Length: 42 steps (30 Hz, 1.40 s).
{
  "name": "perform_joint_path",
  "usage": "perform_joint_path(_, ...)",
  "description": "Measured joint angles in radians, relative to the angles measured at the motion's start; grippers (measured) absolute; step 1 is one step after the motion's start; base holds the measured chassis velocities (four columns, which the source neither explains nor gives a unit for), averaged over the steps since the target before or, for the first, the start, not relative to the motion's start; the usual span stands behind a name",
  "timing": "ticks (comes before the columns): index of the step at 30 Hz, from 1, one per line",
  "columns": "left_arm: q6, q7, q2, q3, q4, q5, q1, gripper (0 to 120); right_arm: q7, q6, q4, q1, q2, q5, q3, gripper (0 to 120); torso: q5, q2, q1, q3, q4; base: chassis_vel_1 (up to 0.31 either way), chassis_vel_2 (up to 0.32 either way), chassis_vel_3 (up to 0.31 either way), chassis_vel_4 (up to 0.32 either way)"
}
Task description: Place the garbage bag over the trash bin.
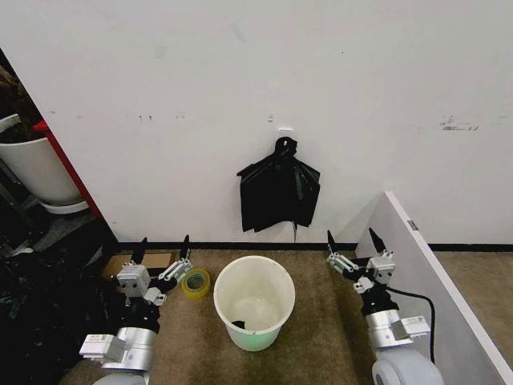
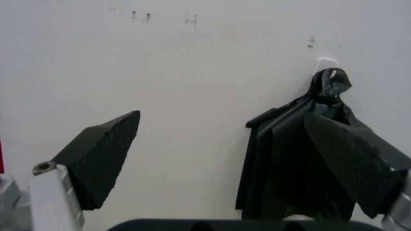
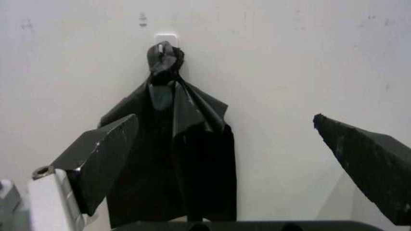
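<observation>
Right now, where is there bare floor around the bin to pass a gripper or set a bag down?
Bare floor lies between the trash bin and the right gripper, and behind the bin up to the wall under the hanging bundle of black bags. The side with the tape roll, left gripper and cardboard is crowded.

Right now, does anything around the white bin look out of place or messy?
One oddity: a dark scrap lies at the bottom of the trash bin, which has no liner over it. A roll of yellow tape lies loose on the floor beside it. The bundle of black bags hangs neatly on the wall. Both end effectors, left and right, are open and empty.
</observation>
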Motion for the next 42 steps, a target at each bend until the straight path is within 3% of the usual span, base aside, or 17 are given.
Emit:
perform_joint_path(11, -0.003, -0.005, -0.025, 0.018, 0.01, 0.01, -0.006, 100, 0.018, -0.015, 0.01, 0.013, -0.008, -0.028, 0.004, 100, -0.0001, 0.0, 0.0, 0.0, 0.0, 0.0, 0.0, 0.0, 0.0)
perform_joint_path(20, 0.087, -0.037, -0.012, 0.021, 0.004, 0.007, -0.003, 100, 0.01, -0.002, 0.012, 0.02, -0.013, -0.045, 0.007, 100, 0.0, 0.0, 0.0, 0.0, 0.0, 0.0, 0.0, 0.0, 0.0)
perform_joint_path(29, 0.237, -0.094, 0.015, 0.031, 0.02, 0.007, 0.005, 100, -0.13, 0.21, -0.007, 0.05, -0.009, 0.066, 0.015, 100, -0.0001, 0.0, 0.0, 0.0, 0.0001, 0.0, 0.0, 0.0, 0.0)
perform_joint_path(31, 0.105, -0.086, 0.009, 0.031, 0.039, 0.003, -0.003, 100, -0.076, 0.216, -0.007, 0.055, -0.003, -0.011, 0.021, 100, 0.0001, 0.0, 0.0, 0.0, 0.0002, 0.0, 0.0, 0.0, 0.0)
perform_joint_path(32, 0.105, -0.086, 0.009, 0.031, 0.039, 0.003, -0.003, 100, -0.076, 0.216, -0.007, 0.055, -0.003, -0.011, 0.021, 100, 0.0001, 0.0, 0.0, 0.0, 0.0002, 0.0, 0.0, 0.0, 0.0)
perform_joint_path(33, -0.027, -0.071, 0.002, 0.029, 0.058, 0.003, -0.017, 100, -0.034, 0.178, -0.007, 0.051, -0.002, -0.079, 0.027, 100, -0.0003, 0.0, 0.0, 0.0, 0.0002, 0.0, 0.0, 0.0, 0.0)
perform_joint_path(35, -0.165, -0.065, -0.007, 0.026, 0.065, 0.004, -0.03, 100, 0.039, 0.055, 0.008, 0.022, -0.007, -0.151, 0.025, 100, 0.0002, 0.0, 0.0, 0.0, -0.0001, 0.0, 0.0, 0.0, 0.0)
perform_joint_path(38, -0.208, -0.071, -0.001, 0.021, 0.043, -0.003, -0.026, 100, 0.131, -0.095, 0.061, 0.0, -0.02, -0.087, -0.01, 100, 0.0002, 0.0, 0.0, 0.0, -0.0002, 0.0, 0.0, 0.0, 0.0)
perform_joint_path(42, -0.201, -0.073, 0.004, 0.017, 0.048, 0.01, -0.023, 100, 0.12, -0.096, 0.066, 0.013, -0.013, -0.086, -0.008, 100, -0.0002, 0.0, 0.0, 0.0, 0.0001, 0.0, 0.0, 0.0, 0.0)
